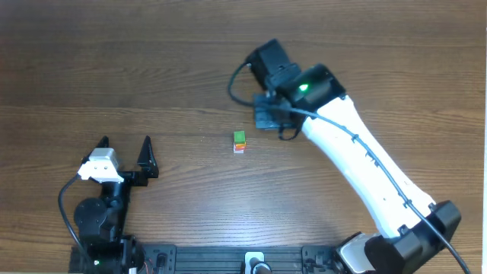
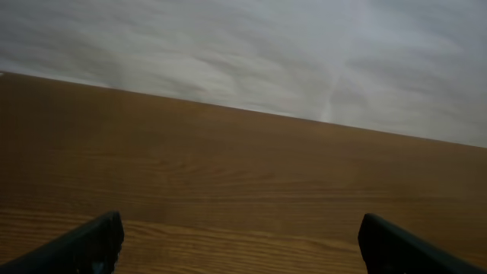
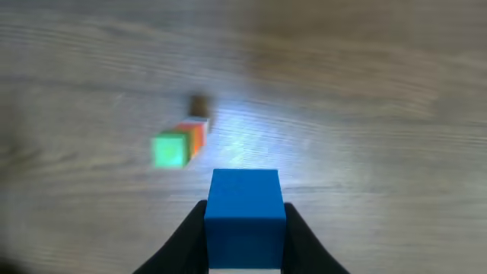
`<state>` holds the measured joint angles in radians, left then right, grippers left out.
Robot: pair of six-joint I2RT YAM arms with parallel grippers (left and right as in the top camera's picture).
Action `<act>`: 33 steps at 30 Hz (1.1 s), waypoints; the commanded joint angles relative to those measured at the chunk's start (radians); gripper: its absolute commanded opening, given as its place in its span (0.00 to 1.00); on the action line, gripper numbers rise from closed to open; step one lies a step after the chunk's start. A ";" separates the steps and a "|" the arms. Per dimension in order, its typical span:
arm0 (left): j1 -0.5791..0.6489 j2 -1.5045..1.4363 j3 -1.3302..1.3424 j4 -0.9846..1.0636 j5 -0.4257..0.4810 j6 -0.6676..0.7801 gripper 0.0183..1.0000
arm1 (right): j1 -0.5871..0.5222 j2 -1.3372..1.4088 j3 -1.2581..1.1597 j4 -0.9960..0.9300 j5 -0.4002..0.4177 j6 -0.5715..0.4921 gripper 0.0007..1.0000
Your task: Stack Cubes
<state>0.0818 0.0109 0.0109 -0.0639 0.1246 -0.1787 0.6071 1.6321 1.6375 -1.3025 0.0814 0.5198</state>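
The stacking is looking partly done. A small stack (image 1: 240, 141) is standing near the centre of the top view on the bench (image 1: 114, 61), with one green cube (image 3: 170, 150) on top and one orange cube (image 3: 196, 137) right under it. In the right wrist view a paler and a darker layer seem to be sitting lower still, but I cannot tell how many cubes that makes.

The right gripper (image 3: 245, 209) is pinching one blue cube (image 3: 245, 219) between its fingers, hanging just right of the stack in the top view and apart from it. By my reading that cube is the one left to place on the green.

The left gripper (image 1: 125, 144) is sitting at lower left, fingers spread wide and holding nothing.
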 commanded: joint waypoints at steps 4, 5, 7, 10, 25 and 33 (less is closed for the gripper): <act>0.006 -0.008 -0.005 -0.001 0.013 0.014 1.00 | 0.074 0.130 0.042 -0.029 0.000 0.113 0.10; 0.006 -0.008 -0.005 -0.001 0.013 0.014 1.00 | 0.083 0.146 0.042 -0.028 -0.010 0.116 0.10; 0.006 -0.008 -0.005 -0.001 0.013 0.014 1.00 | 0.099 0.175 0.042 -0.026 -0.014 0.127 0.10; 0.006 -0.008 -0.005 -0.001 0.013 0.014 1.00 | 0.115 0.205 0.042 -0.005 -0.031 0.130 0.09; 0.006 -0.008 -0.005 -0.001 0.013 0.014 1.00 | 0.146 0.251 0.042 0.039 -0.050 0.138 0.09; 0.006 -0.008 -0.005 -0.001 0.013 0.014 1.00 | 0.146 0.272 0.042 0.069 -0.047 0.138 0.09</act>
<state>0.0818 0.0109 0.0109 -0.0639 0.1246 -0.1787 0.7464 1.8931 1.6653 -1.2396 0.0322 0.6498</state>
